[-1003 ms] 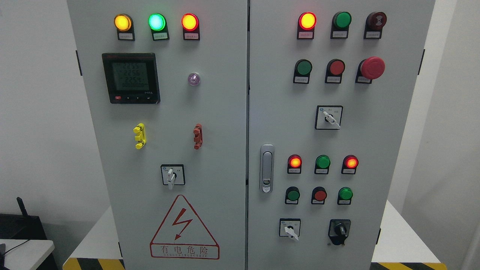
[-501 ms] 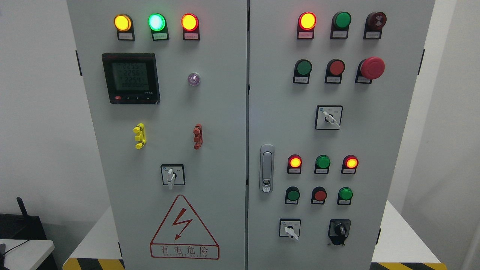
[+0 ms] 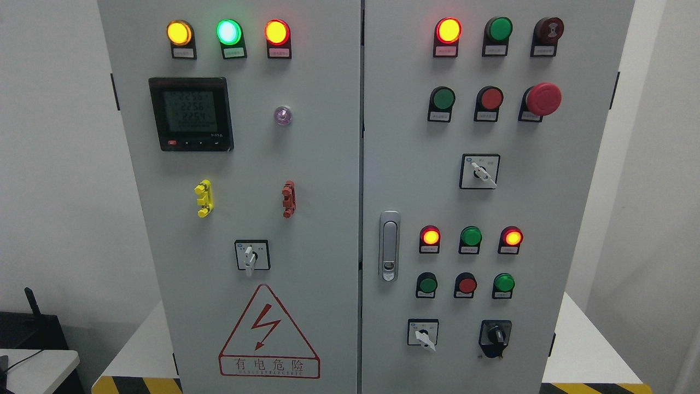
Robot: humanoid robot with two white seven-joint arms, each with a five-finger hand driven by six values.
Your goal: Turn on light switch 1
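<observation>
Neither hand shows anywhere in the head view, so how the fingers are held cannot be told. Nearest, along the bottom edge, a yellow-and-black striped strip point(image 3: 136, 384) fronts the white platform point(image 3: 579, 350) on which the grey two-door cabinet point(image 3: 328, 164) stands.

Which control is light switch 1 cannot be told, since the small labels are unreadable. The candidates are all on the cabinet's doors:
- Left door: a white-handled selector point(image 3: 251, 255) sits just above the red warning triangle point(image 3: 268, 334).
- Right door, low down: another white-handled selector point(image 3: 423, 332) has a black knob selector point(image 3: 495, 336) to its right.
- Right door, higher up: a third white-handled selector point(image 3: 479, 171), its handle pointing down to the right.

A silver door latch point(image 3: 389, 246) is on the right door's left edge. Beside it are two rows of round lamps and buttons; in the upper row the outer two glow red and the middle green one point(image 3: 470, 236) is dark.

On the left door a digital meter point(image 3: 191, 114) is lit, below amber, green and red lamps that are all glowing. A red mushroom button point(image 3: 543, 99) sticks out on the upper right door. Behind the cabinet is a plain white wall point(image 3: 54, 164).
</observation>
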